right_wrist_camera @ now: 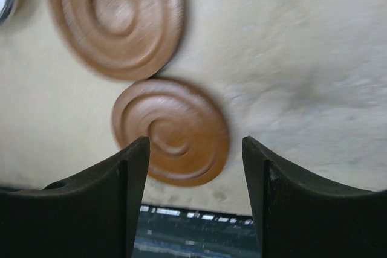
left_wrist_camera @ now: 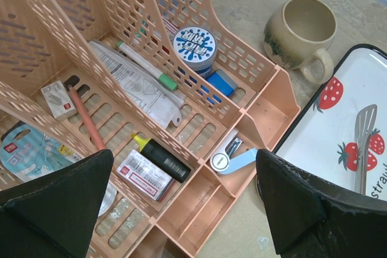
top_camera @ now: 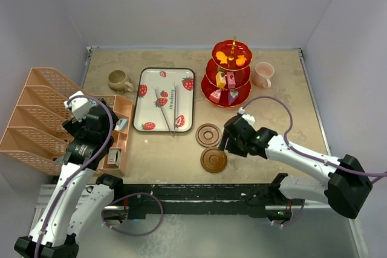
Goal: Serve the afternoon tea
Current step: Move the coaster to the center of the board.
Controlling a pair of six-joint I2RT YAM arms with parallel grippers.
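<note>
Near table edge [top_camera: 169, 172], coasters [top_camera: 213, 160] touching, right pincer [right_wrist_camera: 195, 149] spread

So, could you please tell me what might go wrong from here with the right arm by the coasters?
The near coaster and the far coaster lie flat, nearly touching, so the open right gripper may slip off a thin rim or shove the neighbour. The near coaster sits by the table's front edge and could slide off. The tiered stand is close beyond that arm; a wide swing might knock it.
</note>
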